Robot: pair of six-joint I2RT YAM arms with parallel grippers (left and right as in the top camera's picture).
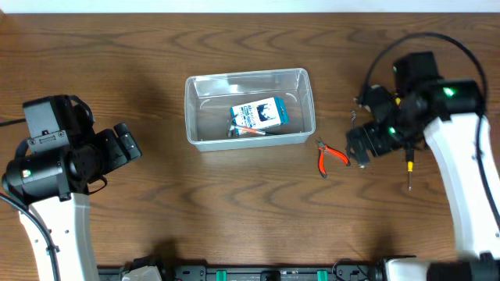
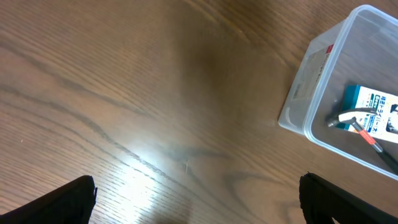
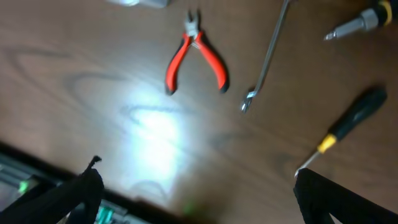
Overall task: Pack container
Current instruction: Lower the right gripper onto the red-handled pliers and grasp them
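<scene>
The clear container (image 1: 305,94) stands mid-table. In it lie a blue-and-white box (image 1: 262,114) and a small red-handled tool (image 1: 251,133). My left gripper (image 1: 131,144) hovers open well left of it. The left wrist view shows the container (image 2: 311,81) at the upper right, with bare wood between the wide-apart fingers (image 2: 68,199). My right gripper (image 1: 356,147) is open, just right of the red pliers (image 1: 330,157). In the right wrist view the pliers (image 3: 196,56) lie ahead of the open gripper (image 3: 199,199), which holds nothing.
A black screwdriver with a yellow collar (image 3: 348,121) lies right of the right gripper. A thin metal key (image 3: 267,59) and another driver tip (image 3: 360,25) lie beyond it. The screwdriver (image 1: 407,168) sits under the right arm.
</scene>
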